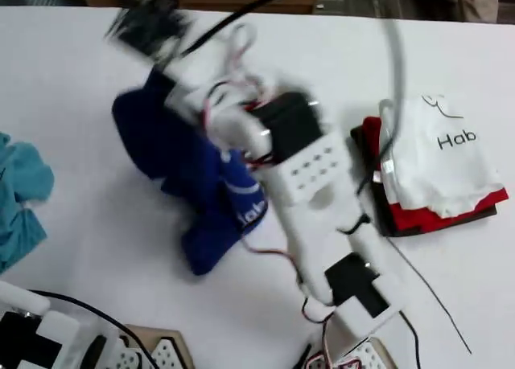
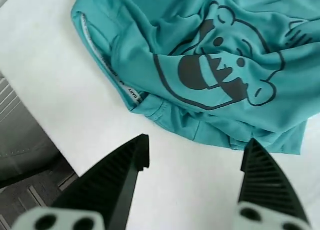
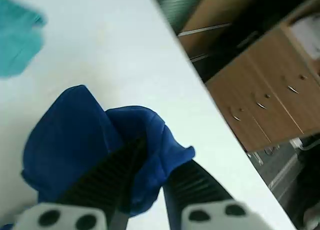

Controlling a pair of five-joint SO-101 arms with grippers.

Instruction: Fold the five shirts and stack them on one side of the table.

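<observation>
White table under two arms.
Right pincer, arm stretched across, is clamped on blue shirt; left pincer hangs wide open and empty, teal shirt just beyond its tips. High view adds stack, well apart.

My right pincer is ribbed black. The blue shirt bears white lettering, the teal shirt a dark cartoon print.
</observation>
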